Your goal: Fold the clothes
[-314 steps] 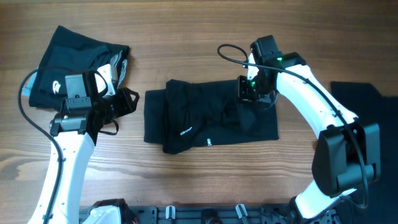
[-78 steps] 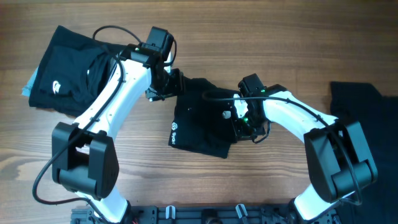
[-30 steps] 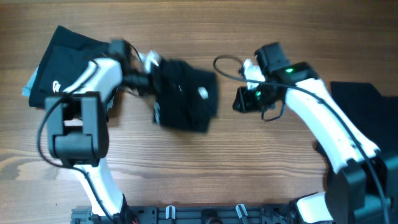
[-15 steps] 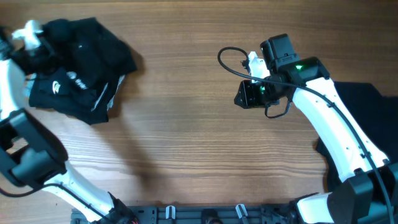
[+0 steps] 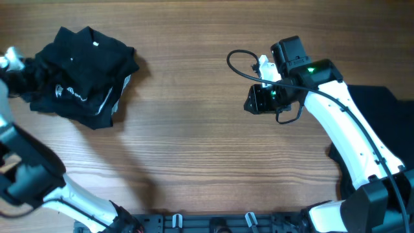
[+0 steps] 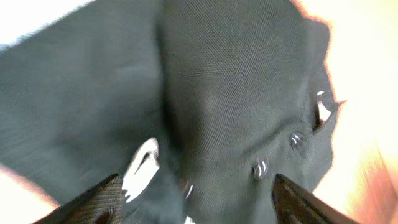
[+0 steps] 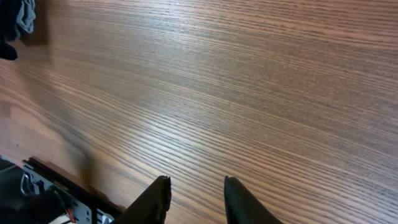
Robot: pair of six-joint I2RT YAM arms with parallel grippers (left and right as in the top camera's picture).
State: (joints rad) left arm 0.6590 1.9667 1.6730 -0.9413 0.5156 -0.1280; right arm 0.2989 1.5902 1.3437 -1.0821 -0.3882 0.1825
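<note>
Black clothes [image 5: 83, 71] heaped at the left end of the table [image 5: 194, 162]
Soft fine-knit fabric, rumpled in a loose pile with small white print, lies on striped wood grain; the left tool [image 6: 196, 190] moves wide open above the cloth, the right tool [image 7: 197, 183] part open and empty over bare wood

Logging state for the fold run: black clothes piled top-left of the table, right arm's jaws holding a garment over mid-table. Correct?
No. The right gripper holds nothing: the right wrist view shows its jaws apart over bare table. The clothes are piled top-left, as stated.
</note>
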